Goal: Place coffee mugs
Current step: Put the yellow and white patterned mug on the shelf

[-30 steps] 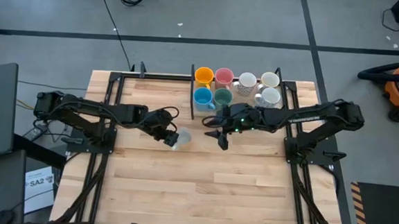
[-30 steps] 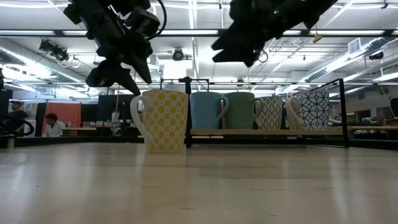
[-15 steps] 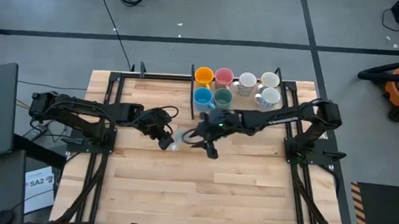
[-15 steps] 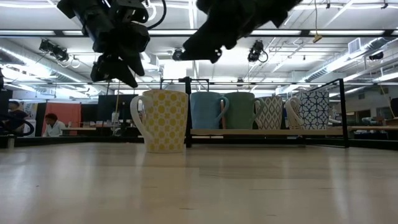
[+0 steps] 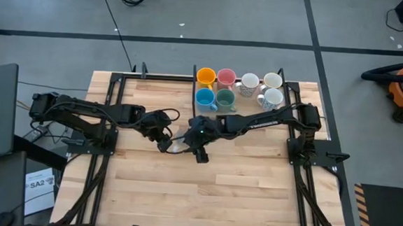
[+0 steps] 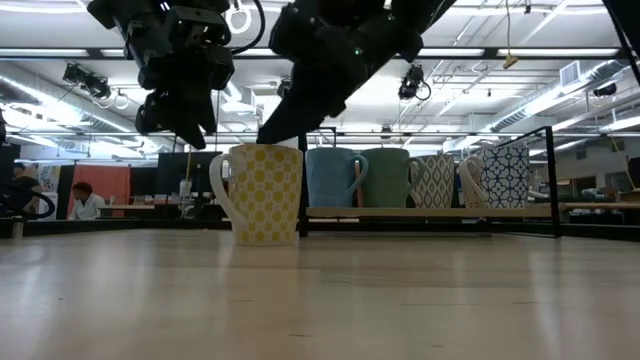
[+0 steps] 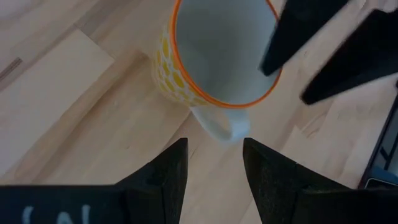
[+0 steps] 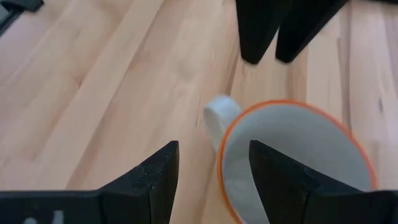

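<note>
1. Wooden worktop [image 5: 204, 190] in an open workshop; a black wire rack [image 5: 286, 104] near the far edge holds seven mugs [image 5: 225, 97].
2. Yellow-dotted mug [image 6: 264, 192] stands upright alone on the worktop, right between the two pincers, handle [image 7: 217, 125] pointing at the left pincer.
3. Left pincer [image 7: 212, 163] is released, hovering just short of the handle, touching nothing.
4. Right pincer [image 8: 210, 167] is also released and empty, just above the mug's orange rim [image 8: 249, 121], one finger [image 8: 149, 180] outside by the handle.
5. Judgement: rigid glazed ceramic, likely slippery and moderately heavy, and it chips if dropped.
6. Best hold is probably the wall at the rim, one finger inside and one outside; the handle loop is small and would let the mug swing.
</note>
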### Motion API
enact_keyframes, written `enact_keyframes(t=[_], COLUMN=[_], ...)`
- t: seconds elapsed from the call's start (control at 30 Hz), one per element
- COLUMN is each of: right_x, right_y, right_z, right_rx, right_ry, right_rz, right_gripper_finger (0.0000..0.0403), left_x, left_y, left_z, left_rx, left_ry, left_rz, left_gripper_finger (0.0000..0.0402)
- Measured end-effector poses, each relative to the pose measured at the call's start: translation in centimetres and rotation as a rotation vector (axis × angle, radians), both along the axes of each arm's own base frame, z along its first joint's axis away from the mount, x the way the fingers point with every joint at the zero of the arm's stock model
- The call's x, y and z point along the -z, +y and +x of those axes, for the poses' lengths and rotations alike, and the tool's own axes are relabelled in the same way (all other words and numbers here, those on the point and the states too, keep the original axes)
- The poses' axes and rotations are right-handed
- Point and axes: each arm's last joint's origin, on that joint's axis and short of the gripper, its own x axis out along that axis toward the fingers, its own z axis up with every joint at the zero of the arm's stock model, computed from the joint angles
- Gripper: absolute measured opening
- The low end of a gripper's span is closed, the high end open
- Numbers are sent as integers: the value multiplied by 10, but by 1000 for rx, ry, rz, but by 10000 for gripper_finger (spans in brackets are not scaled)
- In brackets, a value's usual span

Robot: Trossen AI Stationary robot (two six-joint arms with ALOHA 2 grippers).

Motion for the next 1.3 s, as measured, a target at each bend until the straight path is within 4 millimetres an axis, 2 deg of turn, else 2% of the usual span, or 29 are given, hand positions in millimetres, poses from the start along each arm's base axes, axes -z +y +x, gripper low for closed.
enact_keyframes(t=[0.47,1.1,1.3], right_x=[21,21,20], right_y=[-2,-2,-2], right_z=[-1,-2,-3], right_rx=[69,71,71], right_ry=[112,120,124], right_rz=[-77,-75,-76], right_gripper_finger=[186,55,47], left_x=[1,1,1], left_y=[0,1,1], left_z=[-1,-1,-1], left_rx=[8,-4,-4], left_ry=[11,12,12], left_rz=[27,35,35], left_gripper_finger=[160,160,160])
